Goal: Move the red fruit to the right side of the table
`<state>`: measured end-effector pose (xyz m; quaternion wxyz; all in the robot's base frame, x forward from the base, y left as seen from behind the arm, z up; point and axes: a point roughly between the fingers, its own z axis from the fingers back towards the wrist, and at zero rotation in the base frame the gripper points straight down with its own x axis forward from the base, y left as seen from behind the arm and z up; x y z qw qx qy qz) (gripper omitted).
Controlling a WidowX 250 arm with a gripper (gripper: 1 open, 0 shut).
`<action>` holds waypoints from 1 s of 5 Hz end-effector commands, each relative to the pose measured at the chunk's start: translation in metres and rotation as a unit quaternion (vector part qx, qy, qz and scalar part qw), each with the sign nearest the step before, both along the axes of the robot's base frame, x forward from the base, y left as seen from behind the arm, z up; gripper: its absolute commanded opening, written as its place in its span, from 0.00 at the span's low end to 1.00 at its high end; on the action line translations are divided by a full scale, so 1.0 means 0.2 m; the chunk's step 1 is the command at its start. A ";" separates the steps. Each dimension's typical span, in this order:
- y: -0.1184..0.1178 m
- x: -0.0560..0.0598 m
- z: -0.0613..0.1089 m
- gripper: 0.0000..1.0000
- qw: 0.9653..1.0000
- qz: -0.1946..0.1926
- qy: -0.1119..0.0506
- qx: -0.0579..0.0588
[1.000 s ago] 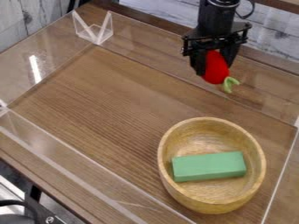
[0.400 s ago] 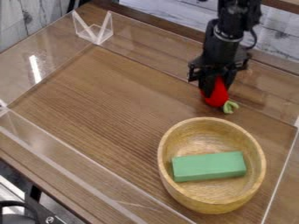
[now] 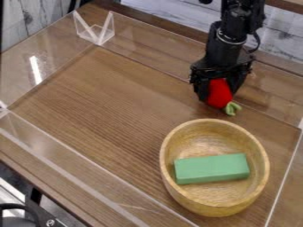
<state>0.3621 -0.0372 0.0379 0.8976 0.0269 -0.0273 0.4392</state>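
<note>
- the small glossy red strawberry-shaped fruit (image 3: 218, 92) lies on the brown wood-grain table (image 3: 106, 97), right side, beyond the round wooden bowl (image 3: 215, 168).
- our black gripper (image 3: 221, 84) straddles it, jaws spread, released.
- we judge a straight lift avoids nudging it.

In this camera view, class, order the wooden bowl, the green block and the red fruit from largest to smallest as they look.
1. wooden bowl
2. green block
3. red fruit, partly hidden by the fingers
</note>
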 end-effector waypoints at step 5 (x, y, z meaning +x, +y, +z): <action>0.08 0.05 0.48 1.00 0.997 -0.010 -0.025 -0.074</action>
